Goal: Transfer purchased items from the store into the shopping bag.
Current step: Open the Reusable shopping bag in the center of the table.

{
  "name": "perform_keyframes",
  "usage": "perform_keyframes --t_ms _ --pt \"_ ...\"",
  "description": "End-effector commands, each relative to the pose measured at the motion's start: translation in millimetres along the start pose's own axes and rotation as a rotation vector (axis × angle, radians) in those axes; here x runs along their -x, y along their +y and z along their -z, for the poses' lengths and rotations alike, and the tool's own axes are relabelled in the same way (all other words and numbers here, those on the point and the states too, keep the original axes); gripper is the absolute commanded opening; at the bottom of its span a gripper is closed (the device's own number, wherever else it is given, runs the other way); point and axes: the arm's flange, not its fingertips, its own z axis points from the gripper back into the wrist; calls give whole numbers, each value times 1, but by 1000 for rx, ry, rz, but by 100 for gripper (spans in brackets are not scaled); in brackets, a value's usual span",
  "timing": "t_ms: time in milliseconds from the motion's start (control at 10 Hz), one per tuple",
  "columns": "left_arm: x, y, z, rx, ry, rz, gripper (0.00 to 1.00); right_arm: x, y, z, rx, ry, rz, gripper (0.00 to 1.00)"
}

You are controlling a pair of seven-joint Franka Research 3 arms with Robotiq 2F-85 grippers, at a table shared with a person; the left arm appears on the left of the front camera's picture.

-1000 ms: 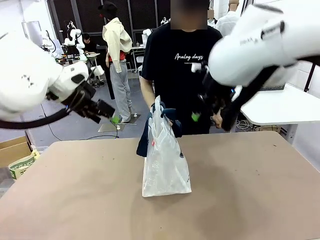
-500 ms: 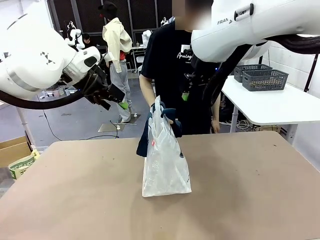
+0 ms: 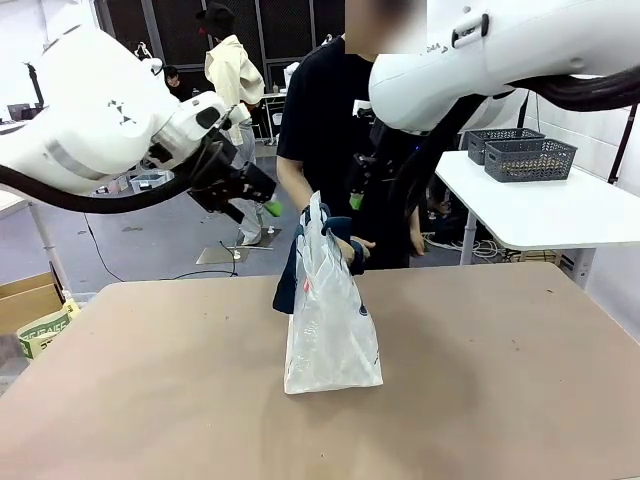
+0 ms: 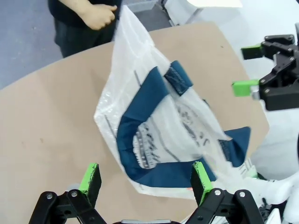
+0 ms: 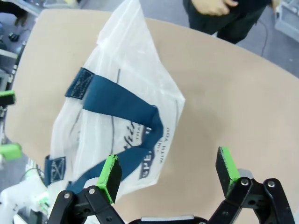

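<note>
Left gripper and right gripper now nearer shopping bag ("SPE…" legible), fingers of both wide apart.

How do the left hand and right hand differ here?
The left hand is left of the bag, near its top; the right hand is right of it, before the person. The left hand slants sideways toward the bag; the right hand points more steeply down. Both are open, empty, above the table.
</note>
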Motion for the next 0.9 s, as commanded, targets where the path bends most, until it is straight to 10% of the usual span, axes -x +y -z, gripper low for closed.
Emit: perform_keyframes --t_ms 0,800 --pt "-18 -7 8 58 24 -64 100 -15 8 3 -68 32 29 100" --pt "-22 -12 44 146 122 -66 100 -21 21 26 -189 46 33 100"
